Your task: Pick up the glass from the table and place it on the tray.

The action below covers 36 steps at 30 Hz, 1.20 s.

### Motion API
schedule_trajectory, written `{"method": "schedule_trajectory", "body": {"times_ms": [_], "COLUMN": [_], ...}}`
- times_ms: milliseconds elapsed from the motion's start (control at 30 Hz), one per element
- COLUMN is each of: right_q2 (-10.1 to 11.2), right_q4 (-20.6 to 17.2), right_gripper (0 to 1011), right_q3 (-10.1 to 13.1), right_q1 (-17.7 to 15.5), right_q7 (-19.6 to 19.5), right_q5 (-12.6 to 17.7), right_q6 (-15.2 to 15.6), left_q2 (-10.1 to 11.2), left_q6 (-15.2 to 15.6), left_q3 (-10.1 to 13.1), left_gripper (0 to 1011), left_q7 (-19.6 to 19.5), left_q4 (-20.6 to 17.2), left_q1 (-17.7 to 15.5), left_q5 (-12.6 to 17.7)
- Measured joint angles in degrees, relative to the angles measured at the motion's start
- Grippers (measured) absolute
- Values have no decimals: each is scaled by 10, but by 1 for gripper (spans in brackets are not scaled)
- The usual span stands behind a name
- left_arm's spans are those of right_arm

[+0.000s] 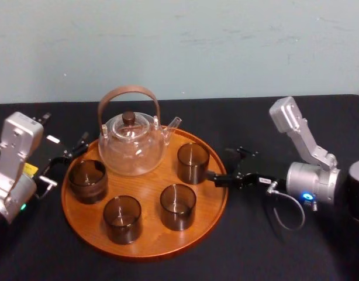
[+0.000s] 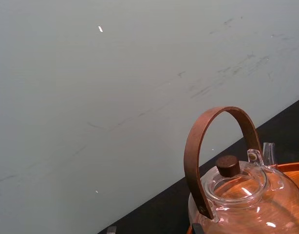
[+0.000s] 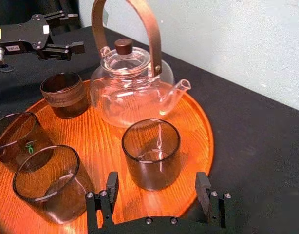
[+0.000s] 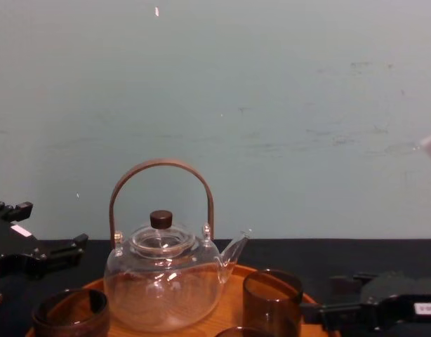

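Observation:
A round orange-brown tray (image 1: 145,246) lies on the black table (image 1: 255,252). On it stand a glass teapot (image 1: 131,146) and several smoky glasses. The rightmost glass (image 1: 193,162) is upright just inside the tray's right rim. My right gripper (image 1: 223,168) hovers at that rim, open. In the right wrist view its fingers (image 3: 204,187) sit a little short of this glass (image 3: 151,153), not touching it. At the tray's left edge my left gripper (image 1: 67,158) stands open and empty beside another glass (image 1: 87,180).
The teapot's tall brown handle (image 4: 161,168) rises above everything on the tray. Two more glasses (image 1: 122,218) (image 1: 178,206) fill the tray's front. A pale wall closes the far side of the table. Bare black cloth lies in front and to the right.

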Motion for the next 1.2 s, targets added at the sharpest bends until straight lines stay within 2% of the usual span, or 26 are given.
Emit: {"method": "schedule_trajectory", "body": {"times_ms": [300,633,800,1067,1200], "right_q2": [32,51,51,35,29], "right_q4": [-42,-71,-75,-81,-83], "right_gripper": [1002,1002,1002,1002,1002], "right_q3": [23,56,78,122,135], "right_q1": [-31,-54,-65,-97,-109], "right_q7": [-13,-36,-59,-97,-107], "right_q5": [17,37,42,45,45], "right_q6": [-2,-15,-34,-93,-105], "left_q2": [0,0,0,0,0], "left_q6": [0,0,0,0,0], "left_q3": [0,0,0,0,0], "left_gripper": [1001,1001,1001,1002,1001], "left_q7": [0,0,0,0,0], "left_q4": [0,0,0,0,0], "left_q1": [0,0,0,0,0], "left_q5": [0,0,0,0,0]}}
